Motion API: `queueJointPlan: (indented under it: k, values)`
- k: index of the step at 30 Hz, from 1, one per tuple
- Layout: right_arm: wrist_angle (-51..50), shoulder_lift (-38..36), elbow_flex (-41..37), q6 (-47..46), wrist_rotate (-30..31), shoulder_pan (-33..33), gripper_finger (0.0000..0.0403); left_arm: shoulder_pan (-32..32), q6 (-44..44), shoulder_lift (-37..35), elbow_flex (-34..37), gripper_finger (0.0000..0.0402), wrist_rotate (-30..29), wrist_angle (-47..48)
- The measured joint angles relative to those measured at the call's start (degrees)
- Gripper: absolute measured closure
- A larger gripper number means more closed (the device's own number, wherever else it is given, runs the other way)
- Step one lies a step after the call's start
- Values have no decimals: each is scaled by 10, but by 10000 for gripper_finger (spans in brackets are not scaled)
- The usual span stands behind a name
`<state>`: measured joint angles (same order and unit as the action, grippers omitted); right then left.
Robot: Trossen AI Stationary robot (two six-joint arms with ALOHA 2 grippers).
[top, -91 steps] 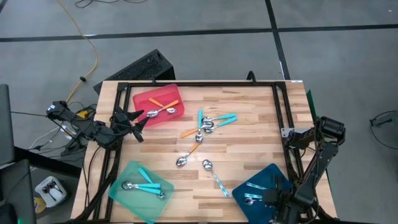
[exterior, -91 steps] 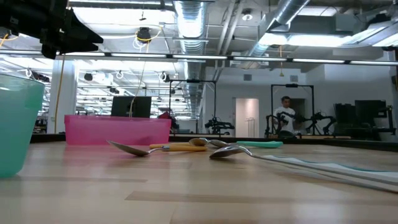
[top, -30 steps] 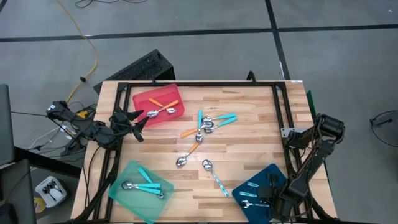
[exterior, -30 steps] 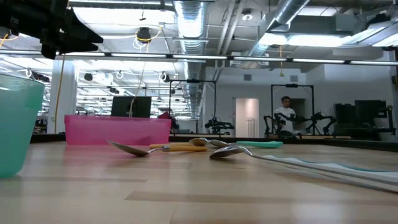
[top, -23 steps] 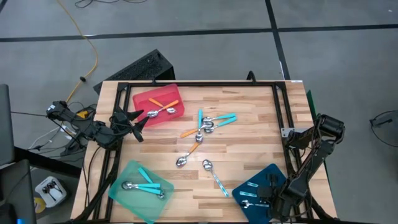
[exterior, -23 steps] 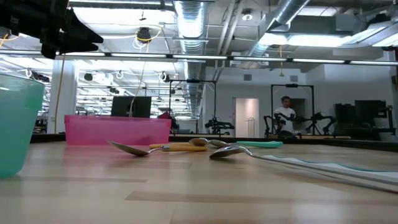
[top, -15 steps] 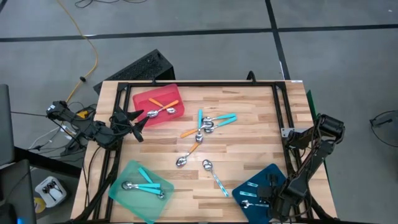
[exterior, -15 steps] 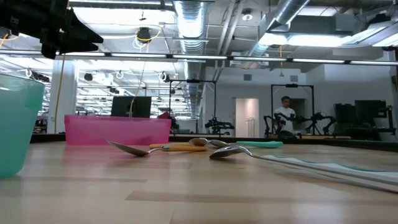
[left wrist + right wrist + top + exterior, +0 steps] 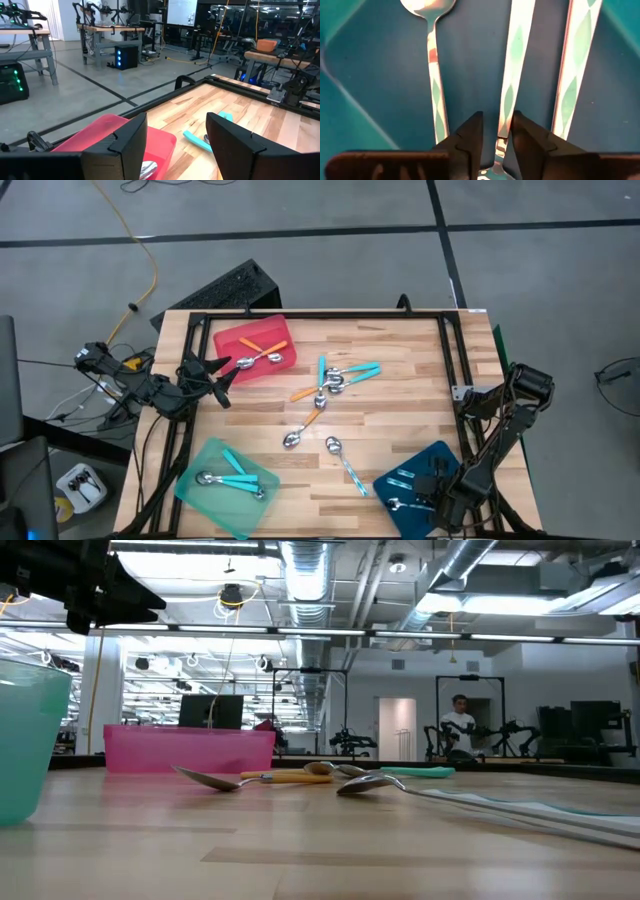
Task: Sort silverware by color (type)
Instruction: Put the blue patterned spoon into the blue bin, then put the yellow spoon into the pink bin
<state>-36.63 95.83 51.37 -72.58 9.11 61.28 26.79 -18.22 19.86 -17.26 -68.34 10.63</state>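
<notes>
My right gripper points down into the dark-blue tray at the table's near right. It is open. Its fingers stand on either side of the middle one of three pale patterned spoons lying flat on the tray floor. My left gripper waits open and level at the left edge, beside the red tray with orange spoons. The mint tray holds turquoise spoons. Loose spoons lie mid-table: turquoise, orange and one patterned.
A black frame runs along the table's far, left and right sides. In the low view the loose spoons lie in front of and to the right of the pink-looking red tray. Bare wood lies between the two near trays.
On the blue tray's floor, a pale patterned handle still shows just left of my right gripper, as it did half a second ago. The right arm has stayed over the tray.
</notes>
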Motion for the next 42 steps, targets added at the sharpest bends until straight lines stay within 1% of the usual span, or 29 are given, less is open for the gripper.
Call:
queueJointPlan:
  k: [8, 13, 23, 28, 37, 42]
  values:
    - [-1, 0, 1, -2, -1, 0, 228, 0, 0, 0, 0, 212, 0, 0]
    - [-46, 2, 22, -5, -12, 0, 213, 0, 0, 0, 0, 212, 0, 0]
    - [-144, 2, 85, -6, -8, -3, 211, 0, 0, 0, 0, 212, 0, 0]
    - [-200, 2, 132, -2, -2, -16, 211, 0, 0, 0, 0, 212, 0, 0]
    - [-309, 1, 265, 92, 2, -82, 211, 0, 0, 0, 0, 212, 5, 0]
    - [-324, 0, 319, 171, 37, -130, 211, 0, 0, 0, 0, 212, 6, 0]
